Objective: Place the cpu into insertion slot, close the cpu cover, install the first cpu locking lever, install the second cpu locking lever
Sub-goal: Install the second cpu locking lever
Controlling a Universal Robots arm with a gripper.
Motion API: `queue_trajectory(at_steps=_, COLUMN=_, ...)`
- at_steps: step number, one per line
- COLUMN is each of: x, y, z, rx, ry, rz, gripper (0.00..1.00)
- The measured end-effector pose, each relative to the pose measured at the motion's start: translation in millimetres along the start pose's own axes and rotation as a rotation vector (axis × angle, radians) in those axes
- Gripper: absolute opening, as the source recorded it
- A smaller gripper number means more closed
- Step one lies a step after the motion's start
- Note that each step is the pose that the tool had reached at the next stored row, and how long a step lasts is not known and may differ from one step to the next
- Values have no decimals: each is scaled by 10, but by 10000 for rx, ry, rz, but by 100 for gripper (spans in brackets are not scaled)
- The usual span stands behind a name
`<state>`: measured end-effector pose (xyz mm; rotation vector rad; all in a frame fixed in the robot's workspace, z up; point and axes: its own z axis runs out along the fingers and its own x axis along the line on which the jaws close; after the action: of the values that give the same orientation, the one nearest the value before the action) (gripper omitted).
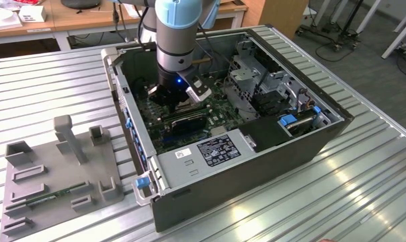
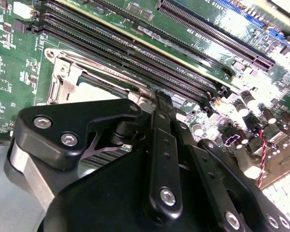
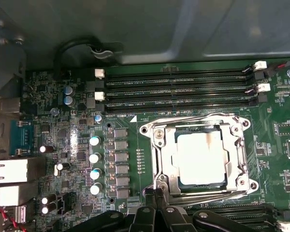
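The cpu point(image 3: 201, 158) is seated under the closed cpu cover point(image 3: 159, 159); the gripper point(image 3: 157, 195), fingers pinched together, is pressed at the cover's near edge.

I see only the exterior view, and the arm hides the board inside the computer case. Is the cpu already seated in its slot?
Observer: Yes. In the first wrist view the cpu lies flat in place, with its metal top showing.
Operator: And the cpu cover?
Observer: The cpu cover is down and frames the chip's edges.
Operator: Where exactly is the hand?
Observer: The hand is at the cover's edge, on the side away from the long memory slots with white clips.
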<state>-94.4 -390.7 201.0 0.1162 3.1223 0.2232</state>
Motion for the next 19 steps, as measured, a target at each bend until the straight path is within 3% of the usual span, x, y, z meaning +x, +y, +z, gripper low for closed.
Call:
queue_trajectory(at_steps=5, x=0, y=2, z=-18, rx=-6, ry=-3, rz=-1, gripper=11)
queue_trajectory(at_steps=9, x=0, y=1, z=-20, rx=-120, ry=-5, rz=0, gripper=11)
queue_trajectory(at_steps=19, x=-2, y=-31, z=-13, rx=-129, ry=-8, rz=-1, gripper=11)
